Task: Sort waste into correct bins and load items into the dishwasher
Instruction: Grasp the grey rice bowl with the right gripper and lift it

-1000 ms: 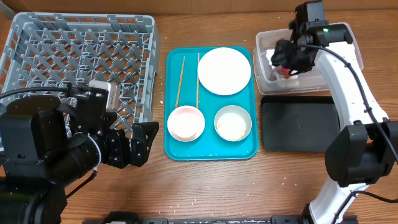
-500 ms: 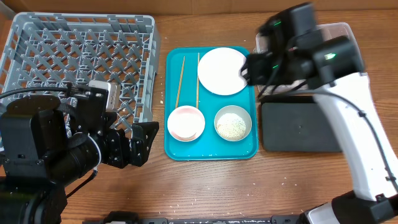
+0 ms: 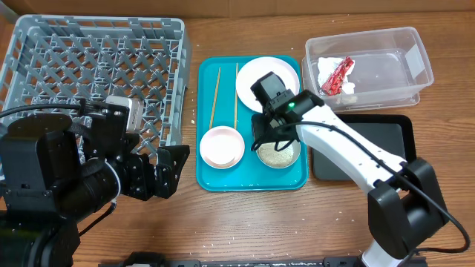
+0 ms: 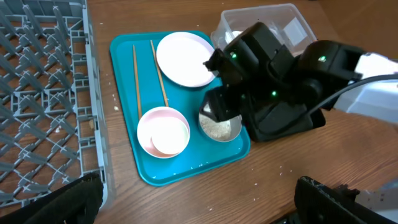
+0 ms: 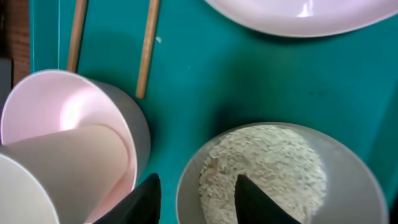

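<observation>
Straddling the pale green bowl (image 5: 343,179) rim, right gripper (image 5: 198,204) spread.

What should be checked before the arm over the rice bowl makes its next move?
1. Right hand open: ok.
2. Its fingers straddle the green bowl rim: ok, it seems.
3. Rice in that bowl, ready to tip out: ok.
4. Room for the outer finger beside the pink bowl: cannot tell.
5. Red wrapper and napkin already in the clear tub: ok.
</observation>
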Robot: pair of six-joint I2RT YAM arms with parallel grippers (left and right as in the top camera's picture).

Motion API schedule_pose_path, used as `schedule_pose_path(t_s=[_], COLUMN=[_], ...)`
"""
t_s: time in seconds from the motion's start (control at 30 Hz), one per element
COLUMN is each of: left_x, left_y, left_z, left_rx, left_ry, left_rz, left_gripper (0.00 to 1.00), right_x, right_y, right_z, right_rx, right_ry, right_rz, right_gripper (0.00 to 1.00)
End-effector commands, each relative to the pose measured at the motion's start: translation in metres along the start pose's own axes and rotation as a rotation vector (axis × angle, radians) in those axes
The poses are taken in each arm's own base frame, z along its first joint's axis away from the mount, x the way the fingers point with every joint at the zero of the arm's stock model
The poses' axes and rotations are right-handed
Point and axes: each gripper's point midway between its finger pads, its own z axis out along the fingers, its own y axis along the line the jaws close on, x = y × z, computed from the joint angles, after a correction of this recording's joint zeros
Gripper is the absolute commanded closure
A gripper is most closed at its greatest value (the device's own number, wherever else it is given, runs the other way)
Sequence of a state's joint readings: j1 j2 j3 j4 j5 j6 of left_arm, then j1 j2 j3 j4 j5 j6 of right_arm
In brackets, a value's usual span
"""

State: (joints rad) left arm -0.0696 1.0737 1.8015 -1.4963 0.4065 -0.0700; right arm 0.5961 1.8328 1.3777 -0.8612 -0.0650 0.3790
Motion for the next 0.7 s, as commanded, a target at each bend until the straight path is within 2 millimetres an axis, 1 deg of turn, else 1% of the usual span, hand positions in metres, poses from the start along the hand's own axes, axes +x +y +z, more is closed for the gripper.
schedule_pose_path(t_s=[0.0,0.07,0.1,0.2,0.27,0.33,0.43,0.57,0.67], left_x=[-0.002,-0.002,-0.002,-0.002,-0.002,-0.002,-0.002,-0.002,-0.002], left_y=[0.000,0.000,0.000,0.000,0.000,0.000,0.000,0.000,0.000], left_z=[-0.002,-0.002,-0.002,-0.002,-0.002,-0.002,-0.002,-0.002,-0.002], left_rx=[-0.005,-0.005,-0.005,-0.005,-0.005,-0.005,-0.005,-0.005,-0.005], left_ry=[-0.014,-0.014,-0.014,-0.014,-0.014,-0.014,-0.014,-0.014,-0.014], left_rz=[0.025,0.025,0.025,0.025,0.025,0.025,0.025,0.025,0.025], left_gripper=[0.00,0.00,0.00,0.00,0.00,0.00,0.00,0.00,0.00], right_x=[0.017,0.023,0.027,0.038,0.041,0.040,0.037,0.039,0.042], right_y=[0.006,0.003,0.002,0.000,0.000,-0.003,-0.010,-0.021,-0.023], right_z=[0.014,0.022,0.026,0.038,0.041,0.042,0.042,0.045,0.049], right_rx=[-0.071,-0.066,-0.064,-0.052,-0.036,0.005,0.056,0.106,0.111], right_ry=[0.046,0.054,0.062,0.091,0.093,0.073,0.048,0.034,0.041], right_rz=[0.032,0.066,0.069,0.059,0.041,0.029,0.020,0.023,0.026], right_gripper=[0.59,0.60,0.63,0.66,0.74,0.82,0.83,0.85,0.72])
